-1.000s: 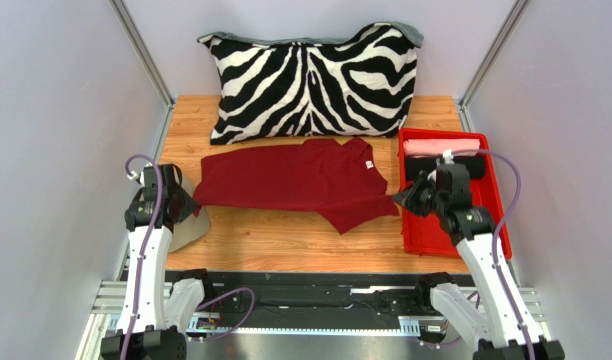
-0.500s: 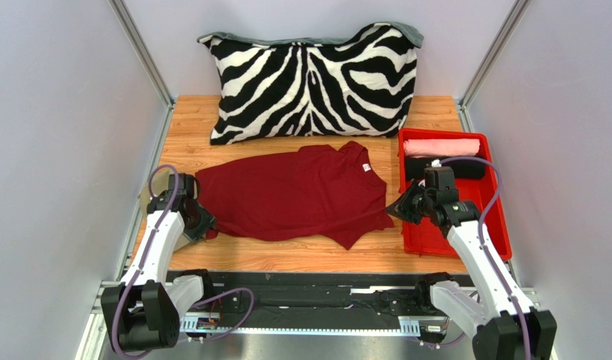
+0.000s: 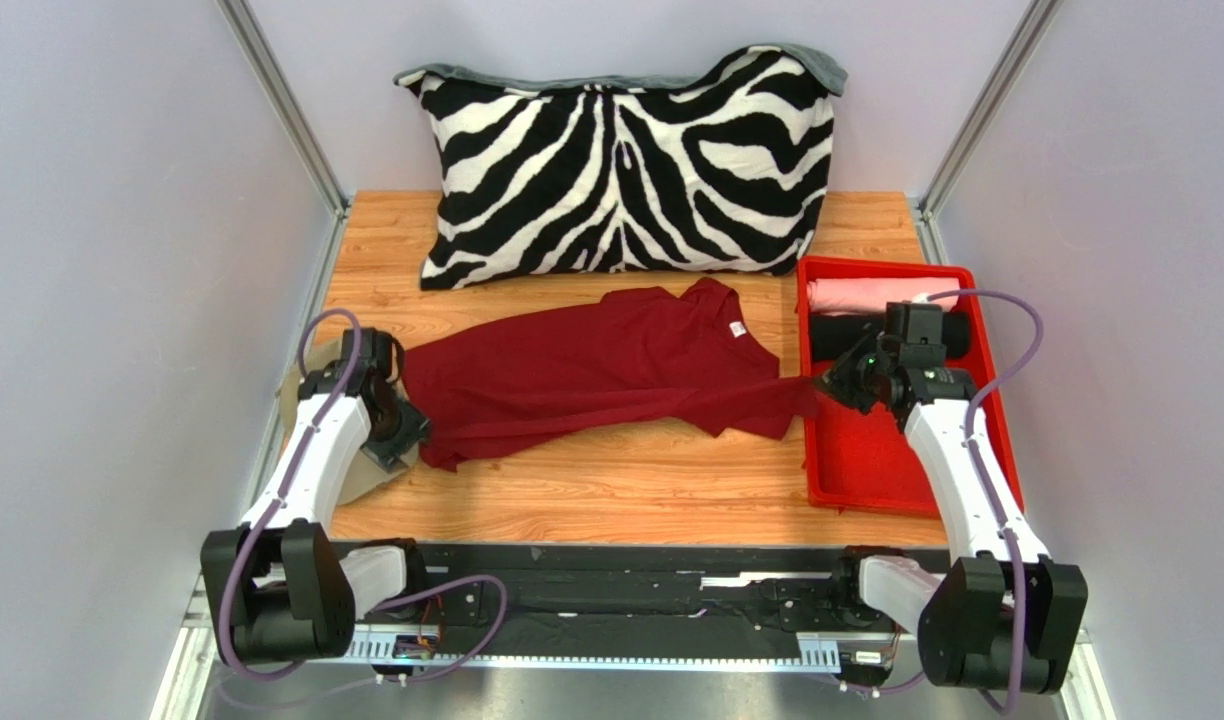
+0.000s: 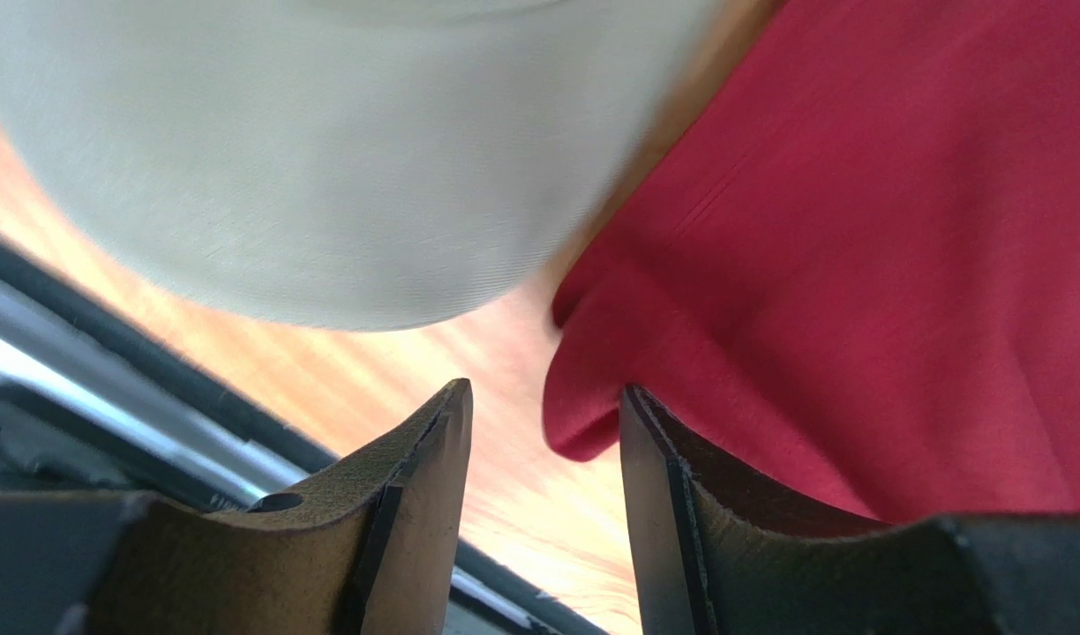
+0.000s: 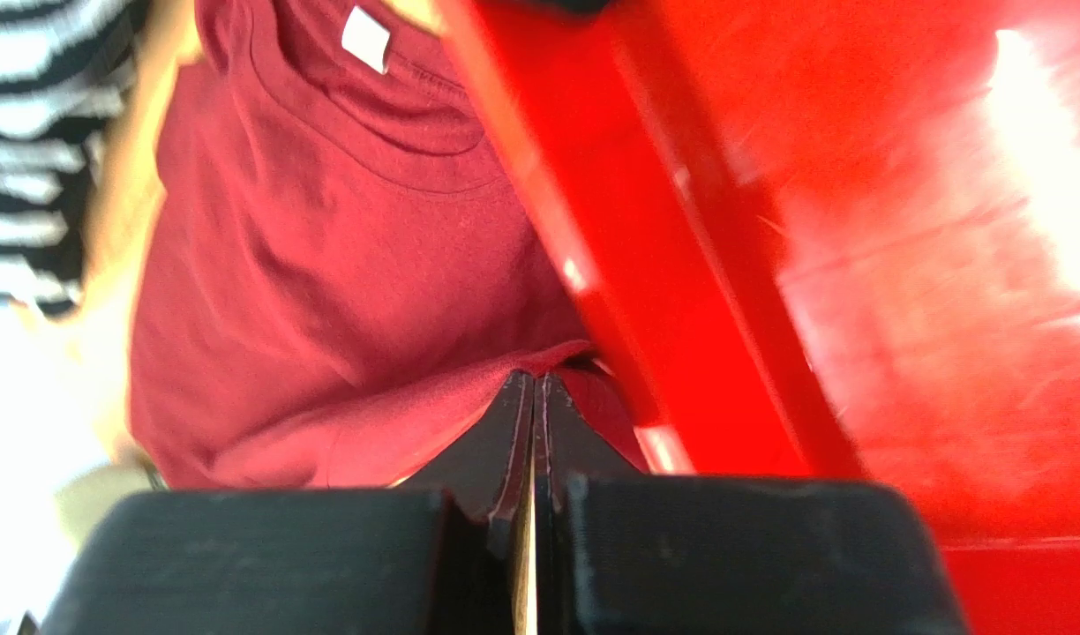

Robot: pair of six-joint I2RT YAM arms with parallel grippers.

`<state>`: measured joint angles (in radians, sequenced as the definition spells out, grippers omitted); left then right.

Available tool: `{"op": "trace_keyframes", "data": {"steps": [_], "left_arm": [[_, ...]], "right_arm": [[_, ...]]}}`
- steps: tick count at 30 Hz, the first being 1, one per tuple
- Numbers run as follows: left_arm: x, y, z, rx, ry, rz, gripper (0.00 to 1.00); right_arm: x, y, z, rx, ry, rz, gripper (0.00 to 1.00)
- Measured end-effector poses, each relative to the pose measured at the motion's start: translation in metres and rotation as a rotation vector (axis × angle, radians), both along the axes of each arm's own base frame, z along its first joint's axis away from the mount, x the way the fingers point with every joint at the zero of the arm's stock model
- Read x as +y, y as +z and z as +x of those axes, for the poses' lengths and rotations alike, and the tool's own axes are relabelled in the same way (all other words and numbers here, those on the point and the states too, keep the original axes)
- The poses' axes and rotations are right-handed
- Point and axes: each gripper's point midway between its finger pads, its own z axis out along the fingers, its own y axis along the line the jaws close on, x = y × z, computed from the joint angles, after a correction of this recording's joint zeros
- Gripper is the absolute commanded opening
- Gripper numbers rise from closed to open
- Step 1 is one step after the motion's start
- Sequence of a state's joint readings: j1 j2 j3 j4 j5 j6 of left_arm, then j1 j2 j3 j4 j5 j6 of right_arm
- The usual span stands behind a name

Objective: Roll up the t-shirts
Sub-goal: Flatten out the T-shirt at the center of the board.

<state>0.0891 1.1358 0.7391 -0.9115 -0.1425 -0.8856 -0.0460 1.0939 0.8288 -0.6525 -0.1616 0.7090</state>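
1. Worktop (image 3: 603, 503): light wood planks, walled on three sides.
2. Zebra-striped pillow (image 3: 626, 158): at 12 o'clock, propped against the back wall, spanning most of the width.
3. Maroon t-shirt (image 3: 603, 368): at centre, rumpled, stretched lengthwise from 9 toward 3 o'clock. Collar with white label (image 3: 737, 330) toward 1 o'clock, near the pillow's lower edge. One end drawn out in a narrow strip to the tray at 3 o'clock, the other bunched at 8 o'clock.
4. Red tray (image 3: 874, 473): at 3 o'clock, long side running 12 to 6. Two rolled shirts held at its 12 o'clock end.
5. Pink t-shirt (image 3: 859, 294): rolled, lying crosswise against the tray's far wall.
6. Black t-shirt (image 3: 833, 341): rolled, just beside the pink one on its 6 o'clock side, partly hidden by the right arm.
7. Khaki cap (image 4: 333, 146): at 8 o'clock on the worktop, mostly hidden under the left arm from above. Just beside the maroon shirt's bunched end; touching or apart, cannot tell.
8. Left hand (image 3: 403, 438): at 8 o'clock, low over the worktop, fingers spread, gripping nothing. Corner of the maroon hem lying just beyond the tips.
9. Right hand (image 3: 832, 384): at 3 o'clock, over the tray's 9 o'clock wall, fingers pressed together, pinching a fold of the maroon t-shirt.
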Motion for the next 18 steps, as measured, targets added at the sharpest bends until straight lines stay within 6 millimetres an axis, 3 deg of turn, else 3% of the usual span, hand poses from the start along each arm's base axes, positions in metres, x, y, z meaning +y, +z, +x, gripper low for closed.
{"op": "trace_keyframes", "data": {"steps": [5,7,10,13,15,18], "left_arm": [[-0.015,0.024,0.036,-0.097,-0.13,0.018,0.49],[-0.026,0.025,0.037,-0.111,-0.181,0.017,0.44],[-0.044,0.017,0.026,-0.107,-0.239,-0.009,0.39],[-0.057,0.006,0.001,-0.101,-0.264,-0.046,0.39],[-0.063,0.0,-0.016,-0.107,-0.261,-0.072,0.4],[-0.067,-0.002,-0.025,-0.118,-0.258,-0.091,0.41]], "right_arm": [[-0.008,0.01,0.019,-0.039,-0.022,0.013,0.0],[-0.007,0.01,0.023,-0.047,-0.016,0.018,0.0],[-0.006,0.008,0.029,-0.046,-0.013,0.023,0.0],[-0.005,0.007,0.033,-0.048,-0.007,0.03,0.0],[-0.003,0.007,0.033,-0.051,-0.002,0.031,0.0],[0.0,0.009,0.036,-0.066,0.005,0.034,0.0]]}}
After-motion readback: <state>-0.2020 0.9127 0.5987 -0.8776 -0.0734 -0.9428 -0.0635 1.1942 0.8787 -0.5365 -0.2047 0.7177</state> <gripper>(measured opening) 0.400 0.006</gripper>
